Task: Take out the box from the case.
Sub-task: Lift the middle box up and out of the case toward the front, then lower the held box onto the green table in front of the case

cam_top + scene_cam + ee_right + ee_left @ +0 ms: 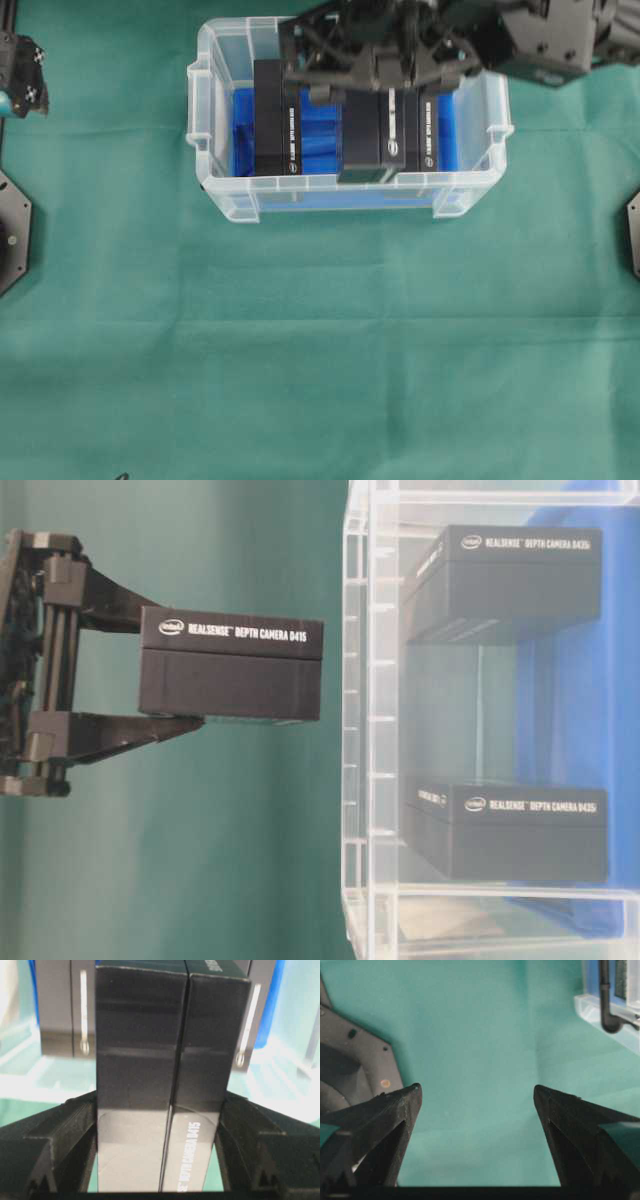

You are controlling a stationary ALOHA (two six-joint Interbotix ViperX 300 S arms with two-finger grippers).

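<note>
The case (pixel 330 183) is a clear plastic bin with a blue lining, at the table's far middle. My right gripper (pixel 375 95) reaches over it and is shut on a black "RealSense Depth Camera D415" box (pixel 375 135). In the table-level view that box (pixel 230 670) is held outside the rim of the case (pixel 365 720). The right wrist view shows the box (pixel 160 1050) clamped between both fingers of the right gripper (pixel 159 1110). My left gripper (pixel 477 1092) is open over bare cloth, far from the case, at the left edge (pixel 22 75).
Two more black boxes stand in the case, one on the left (pixel 272 120) and one on the right (pixel 425 125). Green cloth (pixel 320 350) covers the table. Black arm base plates sit at the left (pixel 10 235) and right (pixel 632 235) edges.
</note>
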